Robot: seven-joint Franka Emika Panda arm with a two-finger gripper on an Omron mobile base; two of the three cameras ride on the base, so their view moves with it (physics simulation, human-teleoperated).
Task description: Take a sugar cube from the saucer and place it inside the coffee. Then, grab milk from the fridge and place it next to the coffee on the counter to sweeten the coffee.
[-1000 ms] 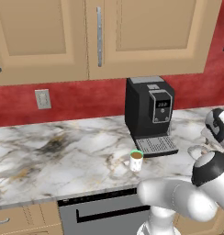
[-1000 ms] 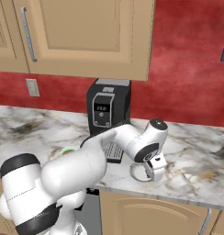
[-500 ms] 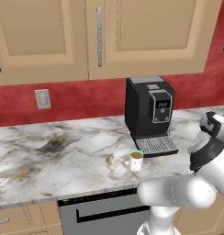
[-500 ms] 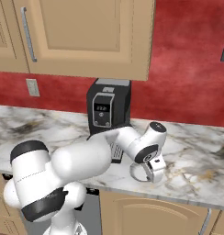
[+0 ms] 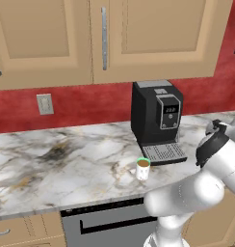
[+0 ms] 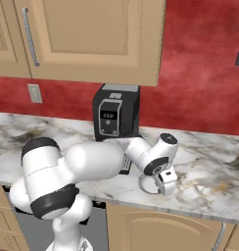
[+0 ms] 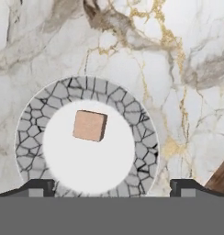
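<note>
The saucer [image 7: 142, 137], round with a cracked grey rim and a white middle, lies on the marble counter [image 7: 187, 59]. One tan sugar cube [image 7: 89, 125] sits a little off its centre. My gripper [image 7: 111, 186] hangs straight above the dish, open, its two dark fingertips [image 7: 38, 186] spread to either side with nothing between them. From the right base the gripper [image 6: 159, 188] points down over the saucer [image 6: 142, 184] near the counter's front edge. The coffee [image 5: 143, 169], a white mug with a green rim, stands in front of the coffee machine, left of the arm.
A black coffee machine [image 5: 155, 120] stands against the red wall behind the mug. Tan wall cabinets [image 5: 105, 38] hang above. A wall socket [image 5: 44, 103] is at the left. The marble counter [image 5: 61, 159] stretches leftward. A dishwasher front [image 5: 110, 224] sits below it.
The hand has sunk a little lower toward the saucer, and the arm's elbow has swung. The jaws stay wide open. Mug and saucer have not moved.
</note>
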